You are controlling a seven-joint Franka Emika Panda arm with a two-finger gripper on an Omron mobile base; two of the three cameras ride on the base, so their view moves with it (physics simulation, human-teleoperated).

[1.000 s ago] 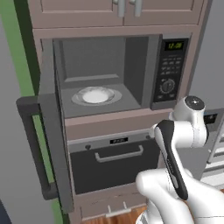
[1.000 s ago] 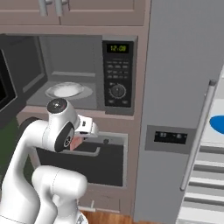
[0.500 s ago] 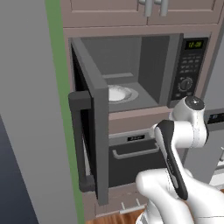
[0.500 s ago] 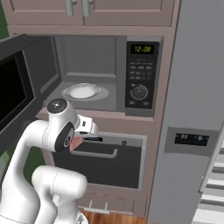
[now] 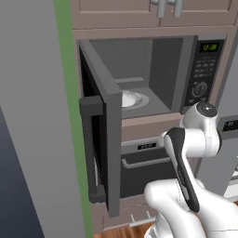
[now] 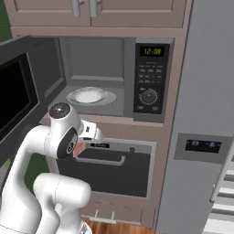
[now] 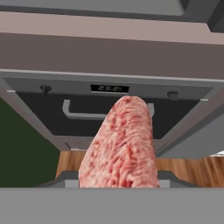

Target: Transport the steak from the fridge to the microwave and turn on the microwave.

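While our gripper point(image 6: 81, 147) is clamped on the steak point(image 7: 120, 146), the meat juts out in front of the oven point(image 6: 109, 171), below the microwave point(image 6: 107, 75). We see the microwave door point(image 5: 100, 153) swung wide, with a white plate point(image 6: 90, 96) inside. Its green clock point(image 6: 152, 51) reads 12:08. The oven display point(image 7: 109, 88) has digits too blurred to read. The fridge point(image 6: 201, 114) stands just right of the microwave.
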